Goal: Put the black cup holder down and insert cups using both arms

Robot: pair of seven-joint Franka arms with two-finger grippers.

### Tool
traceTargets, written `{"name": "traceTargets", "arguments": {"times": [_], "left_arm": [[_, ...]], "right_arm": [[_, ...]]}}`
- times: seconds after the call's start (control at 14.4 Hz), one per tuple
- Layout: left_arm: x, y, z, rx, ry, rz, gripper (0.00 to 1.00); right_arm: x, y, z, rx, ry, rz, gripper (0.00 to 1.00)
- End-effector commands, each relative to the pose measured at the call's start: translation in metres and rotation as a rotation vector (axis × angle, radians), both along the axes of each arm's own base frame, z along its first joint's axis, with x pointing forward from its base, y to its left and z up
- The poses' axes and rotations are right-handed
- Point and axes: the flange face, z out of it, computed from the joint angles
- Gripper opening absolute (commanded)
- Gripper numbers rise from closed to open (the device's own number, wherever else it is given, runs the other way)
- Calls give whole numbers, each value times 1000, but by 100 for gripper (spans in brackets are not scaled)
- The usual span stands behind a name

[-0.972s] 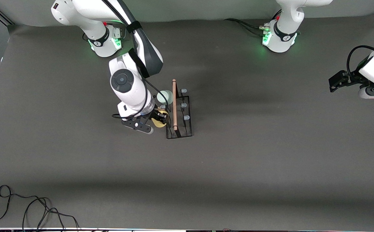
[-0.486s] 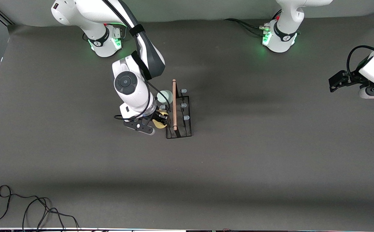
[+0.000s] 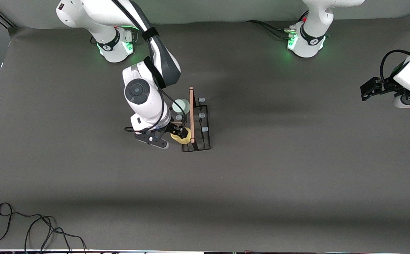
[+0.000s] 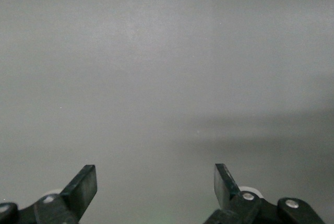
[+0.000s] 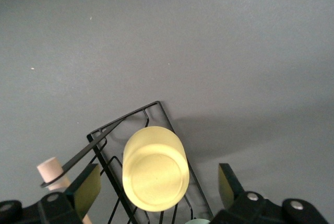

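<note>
The black cup holder (image 3: 205,141) stands on the table, its wooden handle (image 3: 191,113) on top. A pale green cup (image 3: 180,105) sits upside down on a prong on the side toward the right arm's end. The yellow cup (image 3: 184,138) sits upside down at the rack's end nearer the front camera. My right gripper (image 3: 178,131) is open around it; in the right wrist view the cup (image 5: 155,169) stands apart from both fingers of the gripper (image 5: 156,183), over the rack (image 5: 125,119). My left gripper (image 3: 367,90) waits open and empty (image 4: 155,182). The light blue cup is hidden.
Three bare pale-tipped prongs (image 3: 201,115) stand on the rack's side toward the left arm's end. A black cable (image 3: 32,229) lies at the table's near corner at the right arm's end. Grey table (image 3: 279,176) spreads around the rack.
My right gripper has opened and let go of the yellow cup; the cup now sits over the rack's near end. The left arm has not moved.
</note>
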Motion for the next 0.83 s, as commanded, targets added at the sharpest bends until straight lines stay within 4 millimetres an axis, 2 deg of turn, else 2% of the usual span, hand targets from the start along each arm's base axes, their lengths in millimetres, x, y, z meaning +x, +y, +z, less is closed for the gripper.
{"name": "traceTargets", "arguments": {"times": [0.0, 0.07, 0.28, 0.56, 0.76], "left_arm": [[-5, -3, 5, 19, 0, -4, 100], [-5, -4, 6, 19, 0, -6, 100], [-6, -9, 5, 20, 3, -15, 100], [-5, -9, 12, 18, -15, -21, 100], [-3, -9, 13, 5, -22, -40, 100]], "right_arm": [[9, -35, 62, 18, 31, -10, 100], [13, -54, 86, 14, 65, 21, 100], [20, -131, 154, 9, 162, 91, 100], [5, -229, 214, -20, 186, 182, 100], [-4, -292, 238, -6, 197, 198, 100]]}}
